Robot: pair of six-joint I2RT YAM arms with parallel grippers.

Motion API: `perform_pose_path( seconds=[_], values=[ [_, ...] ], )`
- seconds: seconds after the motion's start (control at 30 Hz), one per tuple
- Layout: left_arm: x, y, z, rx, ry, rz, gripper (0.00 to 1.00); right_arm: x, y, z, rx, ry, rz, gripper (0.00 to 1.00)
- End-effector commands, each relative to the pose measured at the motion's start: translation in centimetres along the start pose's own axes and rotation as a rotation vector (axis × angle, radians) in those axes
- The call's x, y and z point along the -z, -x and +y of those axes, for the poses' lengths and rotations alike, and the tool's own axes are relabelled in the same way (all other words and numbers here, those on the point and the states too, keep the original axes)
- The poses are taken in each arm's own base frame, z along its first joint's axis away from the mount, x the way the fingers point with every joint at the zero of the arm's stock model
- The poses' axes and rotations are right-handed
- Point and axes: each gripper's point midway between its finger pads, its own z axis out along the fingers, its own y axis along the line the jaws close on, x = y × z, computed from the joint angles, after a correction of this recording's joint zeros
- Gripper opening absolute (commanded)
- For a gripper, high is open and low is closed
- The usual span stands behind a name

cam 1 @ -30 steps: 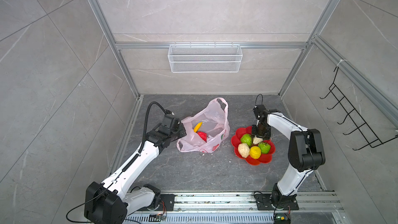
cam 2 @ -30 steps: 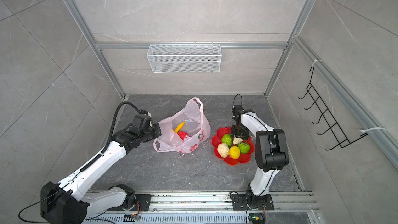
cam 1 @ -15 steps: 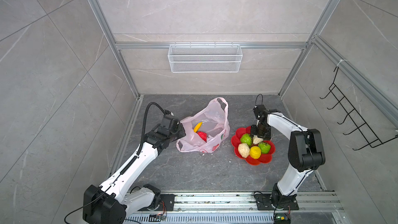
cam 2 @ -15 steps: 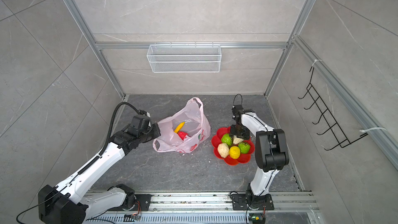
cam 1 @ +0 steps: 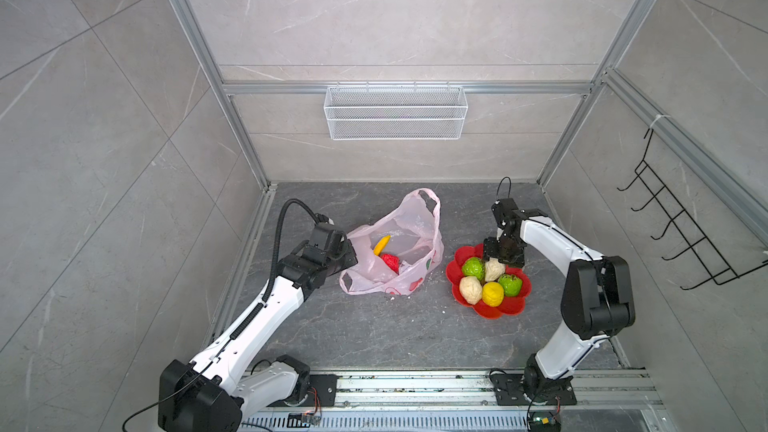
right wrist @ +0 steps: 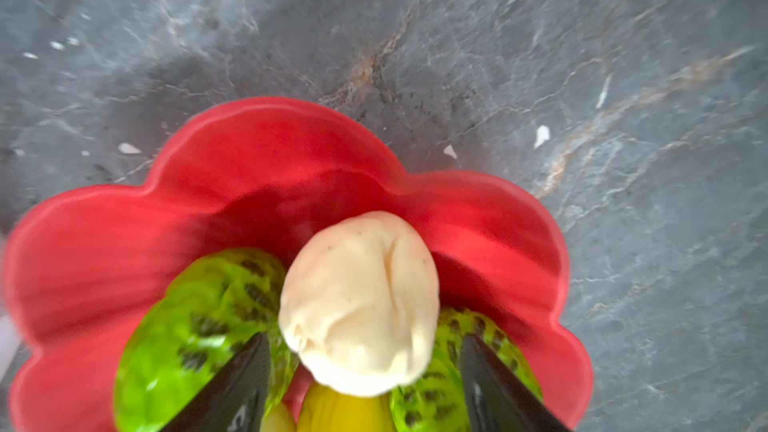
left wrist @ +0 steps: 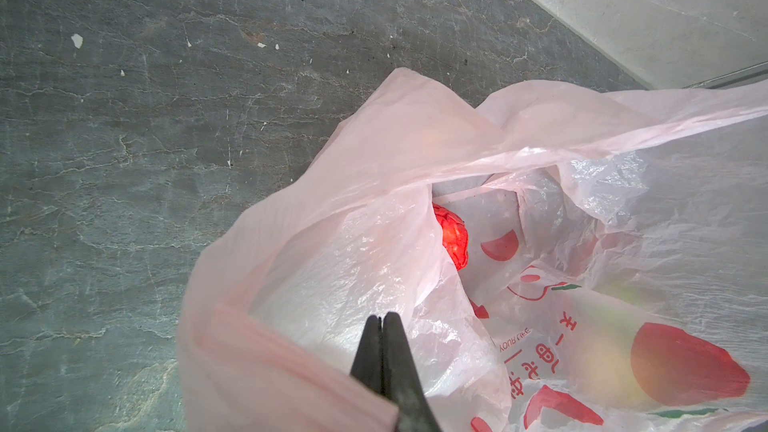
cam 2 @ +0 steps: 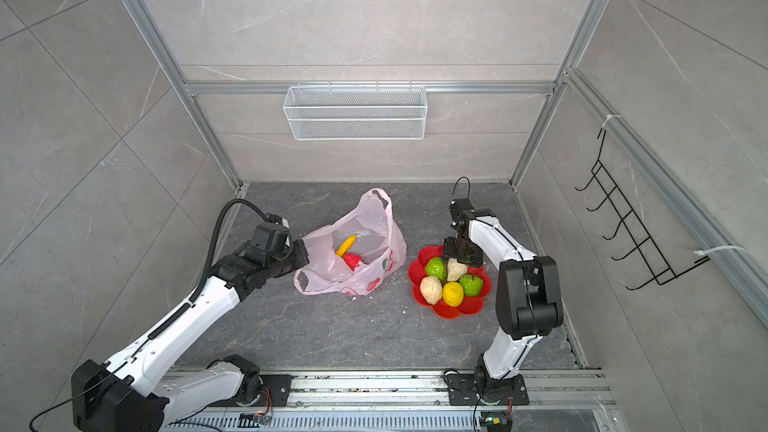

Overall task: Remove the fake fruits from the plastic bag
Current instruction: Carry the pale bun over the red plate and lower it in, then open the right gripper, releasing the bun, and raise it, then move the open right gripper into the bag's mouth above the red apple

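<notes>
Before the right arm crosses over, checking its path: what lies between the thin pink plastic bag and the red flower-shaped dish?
Between bag and dish, only bare grey tabletop with white specks, in both top views.

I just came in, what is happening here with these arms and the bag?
Fake fruits are being taken out of a plastic bag. The left gripper pinches the bag's rim, jaws shut. The right gripper hangs over the red dish, jaws open around a cream fruit. The banana and red fruit lie in the bag.
</notes>
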Motion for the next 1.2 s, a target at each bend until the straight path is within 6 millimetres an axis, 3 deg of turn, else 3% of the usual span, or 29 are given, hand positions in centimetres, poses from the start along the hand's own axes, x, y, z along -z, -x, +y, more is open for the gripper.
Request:
perform_pose_path(
  seconds=[0.0,0.4,0.57,0.7,0.87,0.97,1.17],
  values=[
    [0.6,0.8,-0.6,-0.001,-0.016,-0.021,0.0,2.7,-0.4,-0.4,0.001,0.019,-0.03,0.75],
    [0.5,0.0,-1.6,-0.058,-0.06,0.044,0.0,10.6,-1.7,-1.0,0.019,0.079,-0.178,0.74],
    [0.7,-1.2,-1.9,-0.088,-0.086,0.108,0.0,14.8,-2.0,0.4,0.056,0.147,-0.292,0.72],
    [0.3,-2.8,-1.4,-0.091,-0.087,0.167,0.0,19.3,-2.6,4.0,0.166,0.262,-0.4,0.69],
    [-0.2,-4.6,-0.4,-0.079,-0.074,0.212,0.0,24.7,-4.3,10.4,0.312,0.475,-0.482,0.63],
    [-0.4,-5.7,0.2,-0.071,-0.066,0.236,0.0,26.6,-5.9,14.0,0.387,0.583,-0.488,0.59],
    [-0.9,-7.7,1.2,-0.056,-0.046,0.284,0.0,27.9,-9.7,20.8,0.511,0.74,-0.453,0.52]
  ],
)
